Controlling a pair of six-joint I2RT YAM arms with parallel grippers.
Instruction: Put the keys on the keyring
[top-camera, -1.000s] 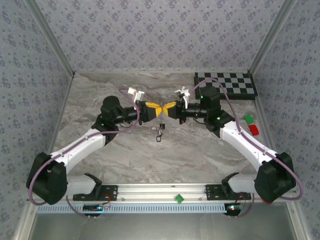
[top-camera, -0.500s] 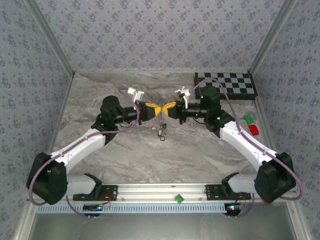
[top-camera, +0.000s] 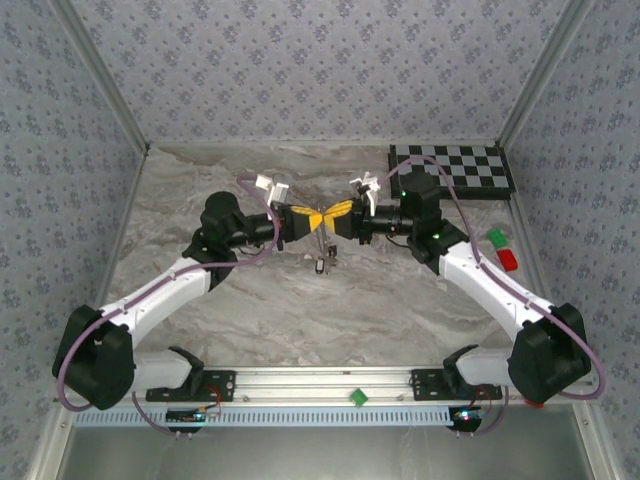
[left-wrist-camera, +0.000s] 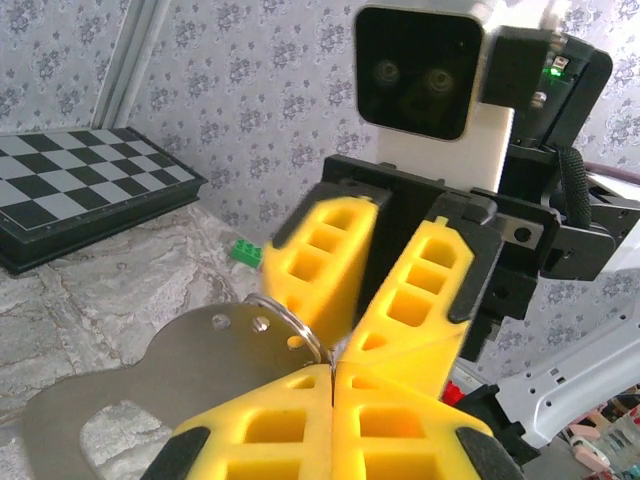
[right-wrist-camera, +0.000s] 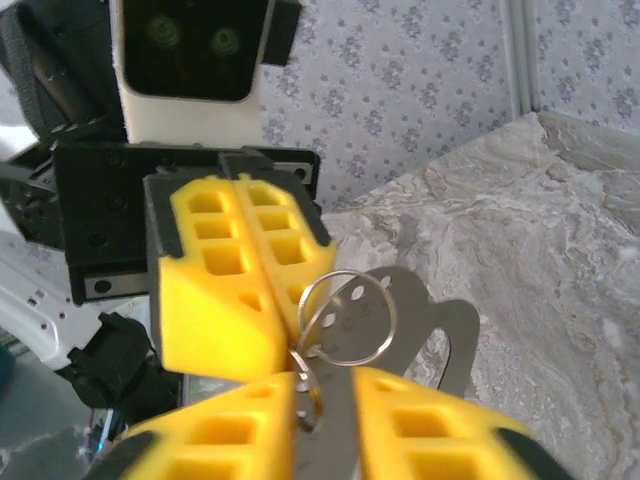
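Keyring (right-wrist-camera: 345, 315), centre frame above the worktop (top-camera: 400, 300): held where two pincers meet tip to tip, left pincer (left-wrist-camera: 333, 370) closed on its rim, right pincer (right-wrist-camera: 325, 385) slightly parted around the wire, both equally near, keys (top-camera: 322, 263) dangling beneath.

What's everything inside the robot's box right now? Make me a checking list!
Surface: marbled grey tabletop.
Job's things: keyring against a holed metal tag, at the meeting fingertips; keys dangling beneath.
Clutter: chessboard, green block and red block, on the right.
Grippers: left gripper shut on the keyring; right gripper with fingers slightly apart.
Cables: purple cables looping along both arms.
Surroundings: flower-patterned walls.
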